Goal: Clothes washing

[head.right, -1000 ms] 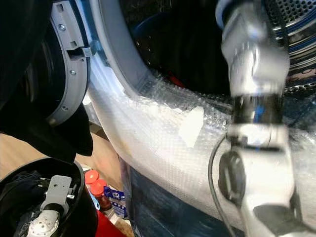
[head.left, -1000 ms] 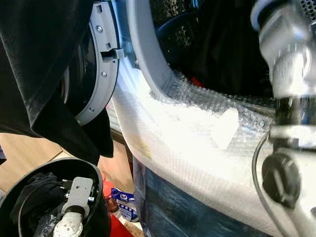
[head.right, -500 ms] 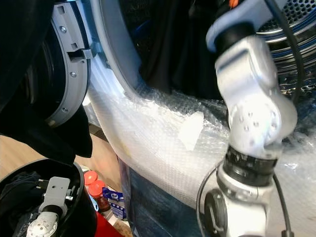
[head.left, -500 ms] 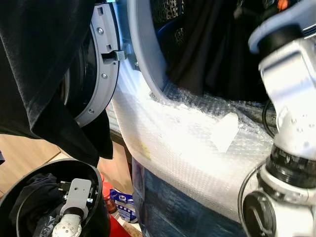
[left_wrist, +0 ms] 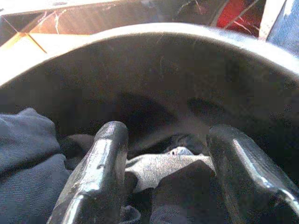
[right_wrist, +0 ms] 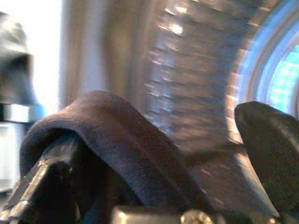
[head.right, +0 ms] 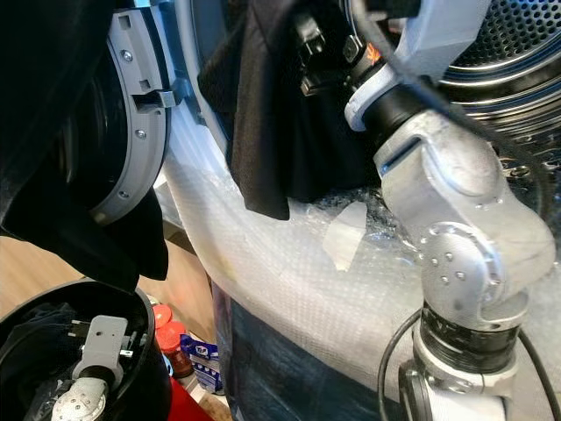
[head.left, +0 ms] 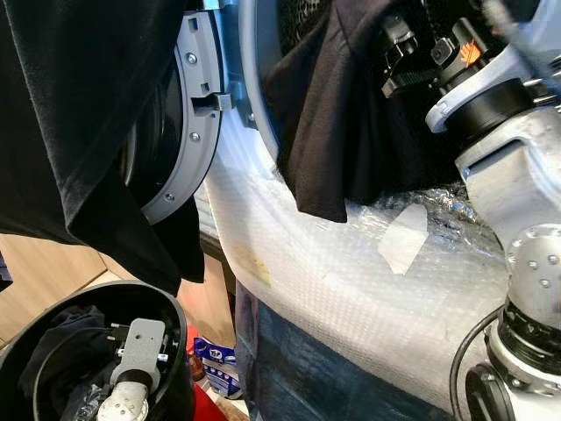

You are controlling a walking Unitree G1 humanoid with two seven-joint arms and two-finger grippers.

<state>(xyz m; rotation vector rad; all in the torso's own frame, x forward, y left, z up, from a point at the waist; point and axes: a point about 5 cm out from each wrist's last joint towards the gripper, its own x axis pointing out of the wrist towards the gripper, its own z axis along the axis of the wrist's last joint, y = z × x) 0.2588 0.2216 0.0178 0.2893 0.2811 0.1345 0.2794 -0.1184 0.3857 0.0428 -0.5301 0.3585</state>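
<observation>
Black garment (head.left: 324,114) first: what has it done at the drum mouth? (spotter)

A second ago it sat low and deep inside the mouth. Now your right arm has moved, and the cloth hangs across the mouth, its hem over the bubble wrap (head.left: 333,272) on the lower lip. Loading or unloading, I can't say from this. Either way the piece is off the drum (head.right: 517,44) floor and is carried by your arm. (note-taker)

Is the grip firm? (spotter)

No pinch that I can see. Your right gripper (right_wrist: 156,158) has its fingers apart, and the cloth is draped over one finger (right_wrist: 51,177), hooked rather than clamped. My judgement is that it could slide off if you swing hard. (note-taker)

The other hand? (spotter)

Your left gripper (left_wrist: 168,158) is below and left of the mouth, down in the basket (head.left: 175,316). Its fingers are spread above the clothes (left_wrist: 28,154) and hold nothing. (note-taker)

Counts? (spotter)

- One washer door (head.left: 188,132), open, left of the mouth.
- One basket.
- One garment on the right gripper.
- One more black cloth (head.left: 79,114) hanging in front of the door.
- Basket contents: a bluish piece plus dark ones; I can't tell the number.
- One pale tape patch (head.left: 403,235) on the wrap below the mouth.
- Two red caps (head.right: 166,323) on the floor beneath, partly hidden. (note-taker)
</observation>
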